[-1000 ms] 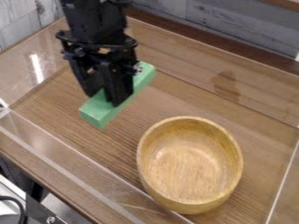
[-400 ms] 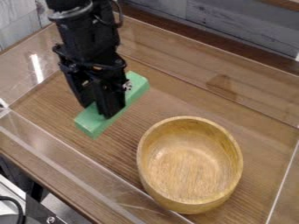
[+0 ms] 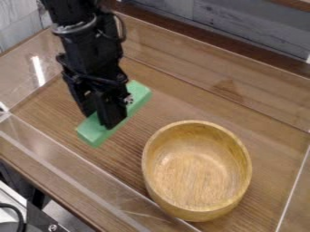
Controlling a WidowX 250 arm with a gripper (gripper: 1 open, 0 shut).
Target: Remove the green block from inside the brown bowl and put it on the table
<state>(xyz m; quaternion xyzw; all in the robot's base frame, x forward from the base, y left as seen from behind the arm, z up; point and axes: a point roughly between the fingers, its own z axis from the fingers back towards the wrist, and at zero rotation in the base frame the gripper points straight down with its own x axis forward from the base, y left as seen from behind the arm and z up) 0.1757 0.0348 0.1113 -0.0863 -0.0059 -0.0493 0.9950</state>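
While the black robot hand (image 3: 107, 107) pointed straight down over the brown wood-grain surface (image 3: 230, 86), its fingers were pinched across the middle of the small bright green rectangular block (image 3: 111, 118), which hung between them with both ends sticking out. The block looked low, close to the surface beneath the hand or perhaps just touching it; the view could not settle which. The round light-brown wooden bowl (image 3: 198, 169) sat empty, below and to the right of the hand in the view, near but apart from it.

The step in hand appeared to be setting the block down. To do it well, the hand should lower slowly until the block's underside lay flat on the surface, keeping it level so neither end struck first. Only then should the fingers spread, evenly, so the block did not skid or tip. After that a straight lift would clear it without dragging. The low clear plastic wall (image 3: 36, 72) to the left of the hand left room enough.
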